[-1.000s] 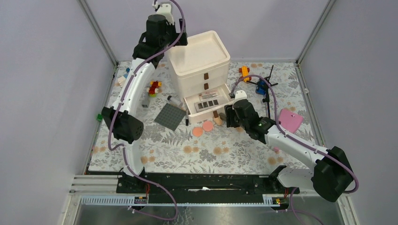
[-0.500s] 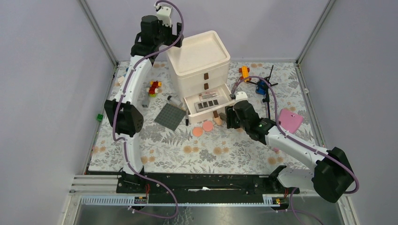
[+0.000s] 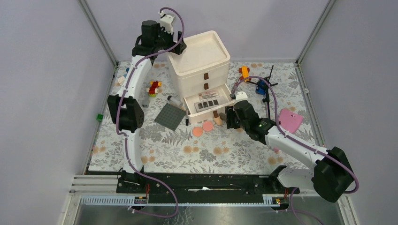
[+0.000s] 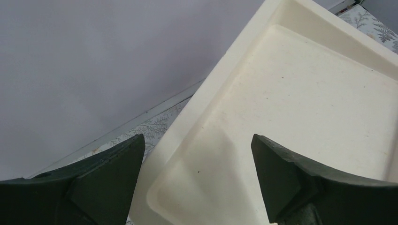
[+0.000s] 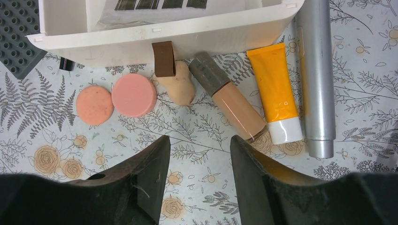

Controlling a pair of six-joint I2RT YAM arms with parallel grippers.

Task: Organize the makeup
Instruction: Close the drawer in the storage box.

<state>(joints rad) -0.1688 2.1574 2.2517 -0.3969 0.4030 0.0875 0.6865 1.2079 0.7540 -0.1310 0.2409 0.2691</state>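
In the right wrist view the makeup lies in a row on the floral cloth in front of the open bottom drawer [image 5: 164, 30]. It comprises two salmon-pink discs [image 5: 95, 105] [image 5: 134, 94], a beige sponge [image 5: 177, 86], a dark-capped beige tube [image 5: 230, 105], an orange tube [image 5: 274, 89] and a silver-grey tube [image 5: 317, 79]. My right gripper [image 5: 199, 140] hovers open and empty just short of them. A black-capped clear bottle [image 3: 174, 101] lies left of the drawer. My left gripper [image 4: 197, 138] is open and empty over the top tray [image 4: 291, 108] of the white drawer unit [image 3: 199, 56].
A grey studded baseplate [image 3: 170, 116] lies left of the drawer, with a thin black brush [image 3: 187, 119] beside it. Coloured bricks [image 3: 154, 87] sit further left. An orange toy car [image 3: 244, 71], a blue toy [image 3: 261, 86] and a pink piece [image 3: 290, 120] are to the right.
The left arm has lowered and turned its gripper at the corner of the unit's top tray. The right arm has barely moved.
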